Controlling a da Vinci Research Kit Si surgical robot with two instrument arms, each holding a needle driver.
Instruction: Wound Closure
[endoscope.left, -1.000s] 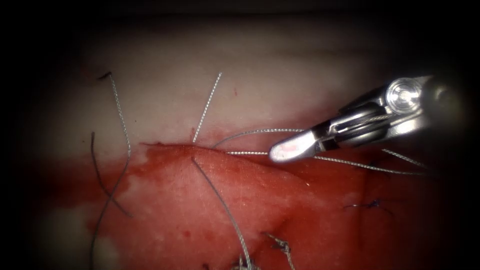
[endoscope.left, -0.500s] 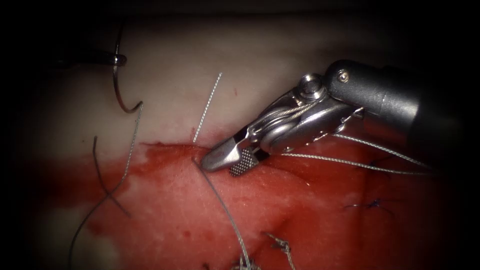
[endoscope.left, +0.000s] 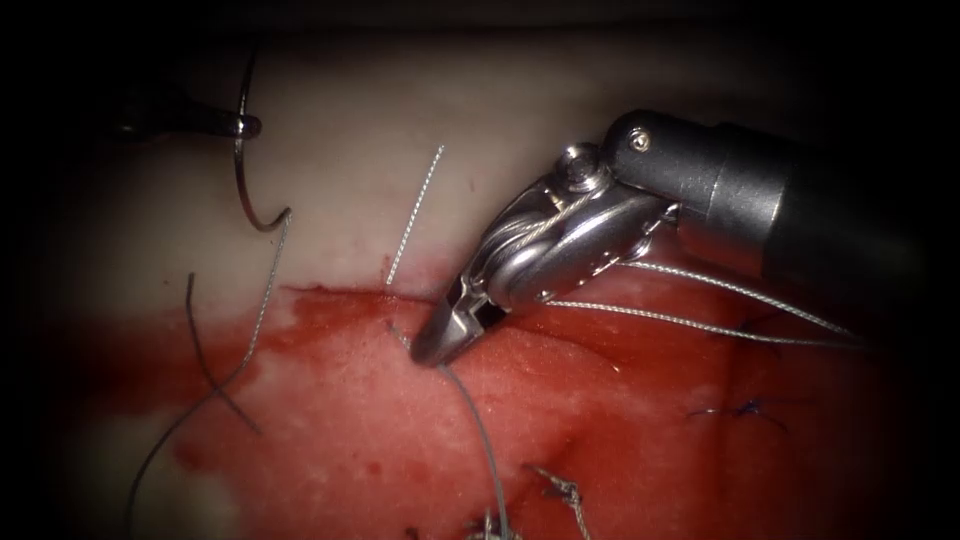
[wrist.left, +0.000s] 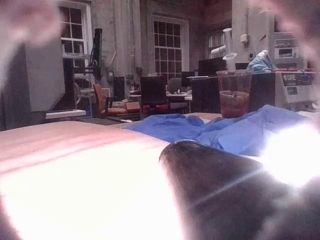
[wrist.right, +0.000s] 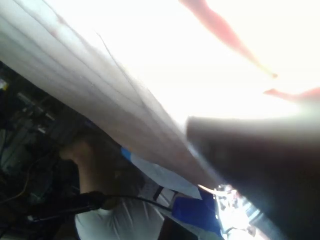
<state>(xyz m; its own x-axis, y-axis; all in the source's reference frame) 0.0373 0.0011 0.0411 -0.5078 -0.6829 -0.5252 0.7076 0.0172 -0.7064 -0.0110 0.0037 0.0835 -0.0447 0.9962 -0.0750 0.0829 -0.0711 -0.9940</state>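
Background in the left wrist view: a dim lab room with tall windows, office chairs, a crumpled blue drape (wrist.left: 220, 132) and a clear plastic cup of red fluid (wrist.left: 233, 95) on a desk behind it. A panel reads something like "ERE"; too soft to be sure. No other legible writing.

Endoscope view: pale pork-belly tissue (endoscope.left: 560, 90) across the upper frame, wet with red fluid (endoscope.left: 600, 420) below the cut (endoscope.left: 340, 295).

Left arm's dark end effector (endoscope.left: 205, 125), upper left of frame, is clamped on the thin curved steel needle (endoscope.left: 243, 185) high on its curve. The needle hangs clear of the tissue, left of the cut, its hooked lower end joined to the grey thread (endoscope.left: 225, 375).

Right arm's silver end effector (endoscope.left: 435, 345), centre frame, sits tip-down on the red tissue with jaws nearly together, pinching a braided grey thread strand (endoscope.left: 475, 420) that runs toward the bottom edge. Two more strands (endoscope.left: 700, 325) trail right beneath it.

Risks, as I judge them: a pull on the pinched strand could fray it or tear the tissue edge. The loose strands crossing near the tool may snag. The needle, gripped off-centre, could swivel.
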